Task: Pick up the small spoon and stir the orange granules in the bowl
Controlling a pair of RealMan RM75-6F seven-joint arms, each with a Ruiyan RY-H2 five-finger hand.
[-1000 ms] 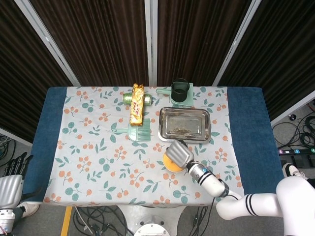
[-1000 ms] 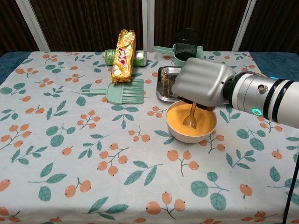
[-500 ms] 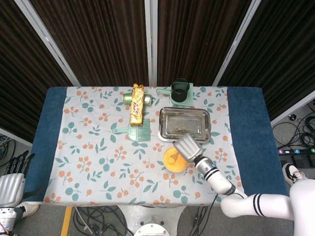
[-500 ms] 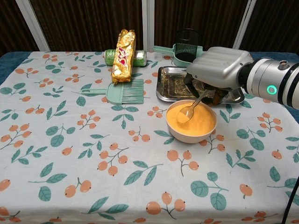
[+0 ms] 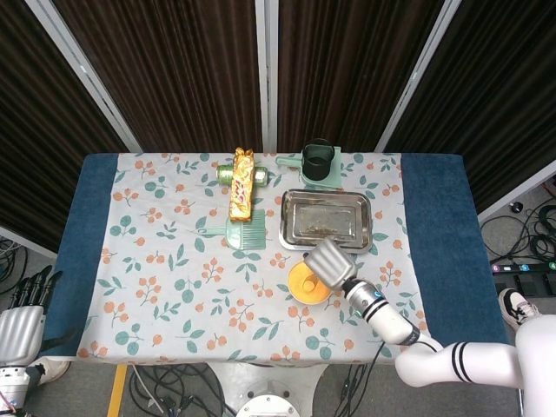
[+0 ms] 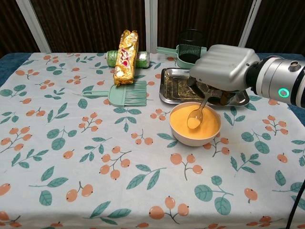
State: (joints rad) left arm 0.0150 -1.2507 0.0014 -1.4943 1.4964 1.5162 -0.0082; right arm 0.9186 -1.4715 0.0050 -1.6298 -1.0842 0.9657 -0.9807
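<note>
Stirring is the step in hand: the right hand [image 6: 224, 67] is holding the small spoon [image 6: 198, 114] by the upper end of its handle, fingers curled under the palm and closed on it, with the spoon's bowl-end resting on the orange granules [image 6: 202, 125] near the middle of the bowl [image 6: 194, 140]. The handle is slanting up and to the right toward the hand, which is hovering above the bowl's far rim and partly over the metal tray [image 6: 172, 90]. The next move, as a judgement, is calling for a circular sweep of the spoon tip through the granules, kept low enough to turn them yet clear of the rim, since a push against the wall could be tipping or sliding the light bowl on the surface [image 6: 71, 157]. The left hand [image 5: 22, 317] is hanging off the surface at the lower left of the head view, holding nothing, fingers pointing upward and slightly apart. As for containers, the bowl is filled nearly to its brim with the granules, mounded and smooth; the tray behind it is carrying only some dark residue or reflection, too indistinct to name; the dark mesh cup [image 6: 190, 45] at the far edge is sitting in a green holder [image 6: 167, 50], its contents not visible.
</note>
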